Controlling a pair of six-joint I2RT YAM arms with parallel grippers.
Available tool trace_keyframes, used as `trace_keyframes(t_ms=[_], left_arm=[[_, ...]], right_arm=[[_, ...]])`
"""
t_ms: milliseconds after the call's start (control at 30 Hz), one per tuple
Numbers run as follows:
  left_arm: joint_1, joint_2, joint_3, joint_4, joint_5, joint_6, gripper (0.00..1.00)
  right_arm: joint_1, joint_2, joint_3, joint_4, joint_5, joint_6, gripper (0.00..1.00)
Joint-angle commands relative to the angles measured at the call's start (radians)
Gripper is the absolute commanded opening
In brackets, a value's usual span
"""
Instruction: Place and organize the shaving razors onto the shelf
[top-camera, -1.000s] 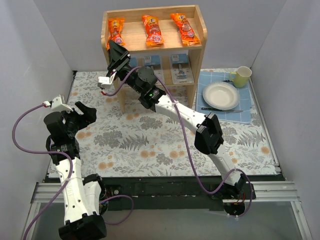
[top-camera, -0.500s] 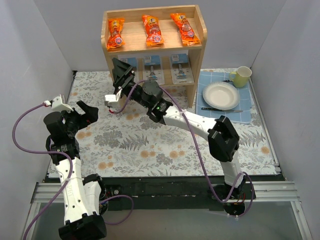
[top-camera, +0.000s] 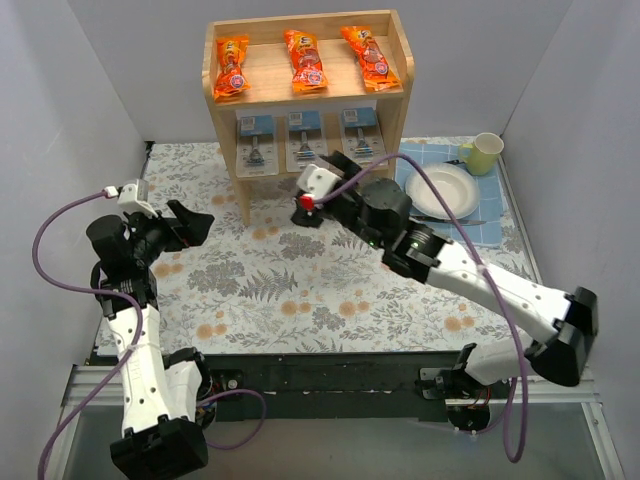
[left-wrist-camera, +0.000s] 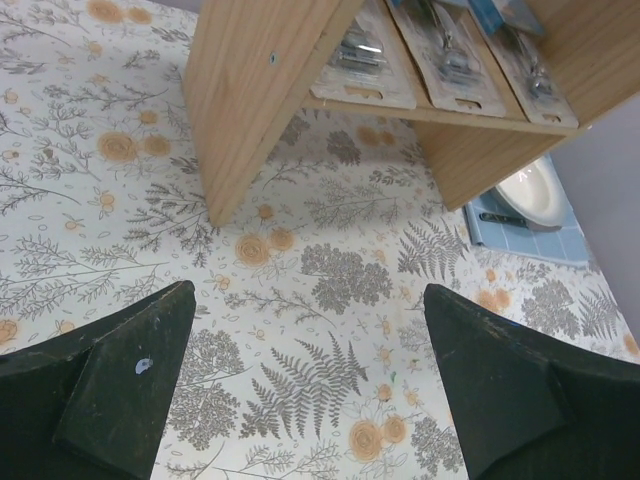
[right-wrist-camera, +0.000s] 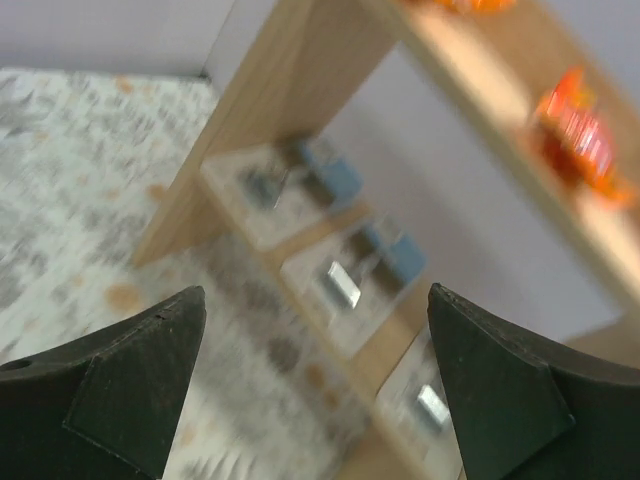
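Note:
Three shaving razors lie side by side on the lower tier of the wooden shelf (top-camera: 228, 108): left pack (top-camera: 255, 141), middle pack (top-camera: 305, 136), right pack (top-camera: 360, 131). The left wrist view shows them as a row (left-wrist-camera: 445, 55) on the shelf (left-wrist-camera: 250, 90). In the right wrist view they are blurred (right-wrist-camera: 365, 270). My right gripper (top-camera: 320, 190) (right-wrist-camera: 315, 292) hovers just in front of the shelf, open and empty. My left gripper (top-camera: 190, 225) (left-wrist-camera: 308, 290) is over the floral cloth to the left of the shelf, open and holding nothing.
Three orange snack packets (top-camera: 305, 58) lie on the shelf's top tier. To the right, a blue mat (top-camera: 495, 215) carries a white plate (top-camera: 442, 191), a knife and a yellow-green cup (top-camera: 484, 153). White walls close in both sides.
My right arm has pulled back from the shelf's left bay toward the right, its jaws opening wide. The left razor pack now shows on the lower tier. My left gripper has opened wider.

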Motion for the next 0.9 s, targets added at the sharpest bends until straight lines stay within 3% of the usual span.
trace_keyframes(t_ms=[0,233,600,867], left_arm=[[-0.006,0.029,0.033,-0.043,0.05,0.103,0.98],[-0.007,0.131,0.071,-0.108,0.059,0.208,0.98],[-0.006,0.302,0.209,-0.321,0.086,0.448,0.98],[-0.006,0.336,0.232,-0.274,0.088,0.395,0.98]], right_arm=[[-0.007,-0.191,-0.232,-0.251,0.02,0.362,0.99],[-0.006,-0.325,-0.302,-0.461,0.141,0.577,0.99],[-0.006,-0.468,-0.323,-0.505,0.158,0.469,0.99],[-0.007,-0.491,-0.296,-0.551,0.13,0.453,0.99]])
